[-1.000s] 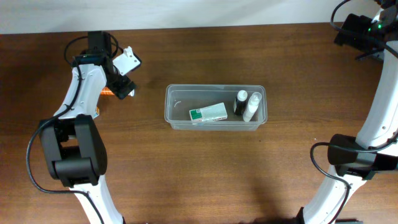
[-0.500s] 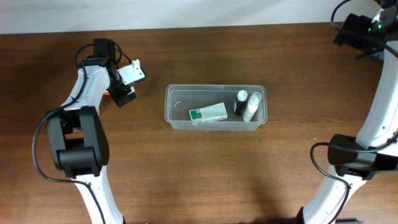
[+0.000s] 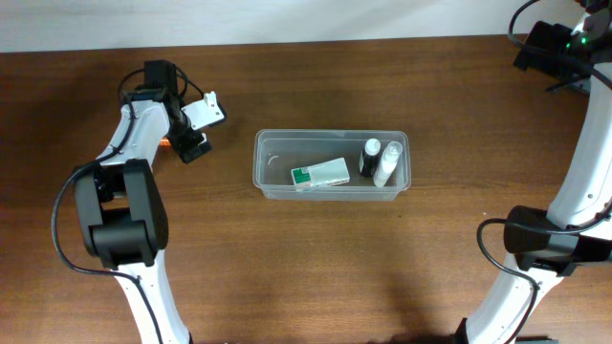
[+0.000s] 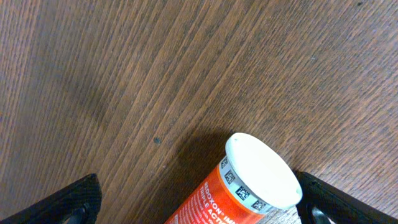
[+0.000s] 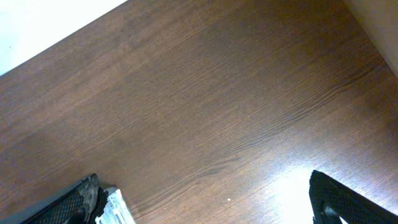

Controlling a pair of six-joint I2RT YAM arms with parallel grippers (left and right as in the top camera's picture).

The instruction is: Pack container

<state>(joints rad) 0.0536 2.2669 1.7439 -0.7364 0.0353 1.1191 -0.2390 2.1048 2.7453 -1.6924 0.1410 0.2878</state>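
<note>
The container (image 3: 258,163), a clear plastic tub, sits mid-table and holds a green-and-white box (image 3: 320,174), a black bottle (image 3: 369,157) and a white bottle (image 3: 387,162). To its left my left gripper (image 3: 196,129) hovers over an orange tube (image 3: 164,143), mostly hidden under the arm. In the left wrist view the orange tube (image 4: 249,190), with its white cap, lies on the wood between my open fingertips (image 4: 71,202), untouched. My right gripper (image 5: 205,208) is open over bare wood at the far right corner (image 3: 547,46).
The wooden table (image 3: 287,268) ends at a pale strip (image 3: 287,19) along the far side. A pale ribbed object (image 5: 115,210) lies beside the right gripper's left finger. Both arm bases stand at the near corners.
The left arm has swung inward and its gripper has turned and shifted slightly toward the orange tube. The right arm and the container have not moved.
</note>
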